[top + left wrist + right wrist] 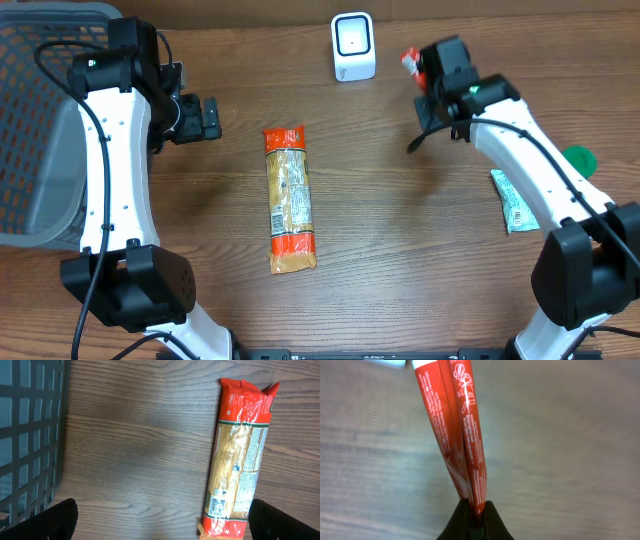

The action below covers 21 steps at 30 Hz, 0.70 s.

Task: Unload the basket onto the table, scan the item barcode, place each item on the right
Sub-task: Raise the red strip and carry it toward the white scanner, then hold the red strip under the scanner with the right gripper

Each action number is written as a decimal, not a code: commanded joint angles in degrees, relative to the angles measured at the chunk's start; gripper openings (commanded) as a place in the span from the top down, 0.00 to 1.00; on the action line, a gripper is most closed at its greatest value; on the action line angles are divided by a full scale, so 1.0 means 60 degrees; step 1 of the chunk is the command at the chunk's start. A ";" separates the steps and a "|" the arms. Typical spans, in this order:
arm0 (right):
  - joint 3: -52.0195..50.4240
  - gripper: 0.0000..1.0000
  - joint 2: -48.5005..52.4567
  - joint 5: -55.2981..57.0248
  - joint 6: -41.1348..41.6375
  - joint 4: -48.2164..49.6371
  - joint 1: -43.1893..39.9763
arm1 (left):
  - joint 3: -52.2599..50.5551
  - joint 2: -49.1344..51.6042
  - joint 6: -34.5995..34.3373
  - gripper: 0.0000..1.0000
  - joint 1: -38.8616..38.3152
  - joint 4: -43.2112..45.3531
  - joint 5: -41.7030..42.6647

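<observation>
Left pincer (207, 118): jaws wide apart, holding nothing, hanging just right of the grey basket (40, 110). Pasta packet (289, 198) lies flat mid-counter (400, 250). White scanner (353, 47) stands at the far edge. Just right of it, the right pincer (475, 512) is clamped together on one end of a thin red sachet (442, 430), lifted off the counter. I judge the sachet light, floppy, slick film. The crimped end is the sound hold, but the free end may droop, so I'd present it slowly. Barcode not visible to me.

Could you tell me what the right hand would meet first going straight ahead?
Probably the white scanner, reached first by the red packet gripped in the right hand; depth is unclear.
</observation>
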 commanded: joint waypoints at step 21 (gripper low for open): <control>0.2375 0.96 0.3982 0.6787 -0.6400 0.6615 0.1344 | 0.0171 -0.0237 0.0076 0.00 -0.0022 0.0004 0.0033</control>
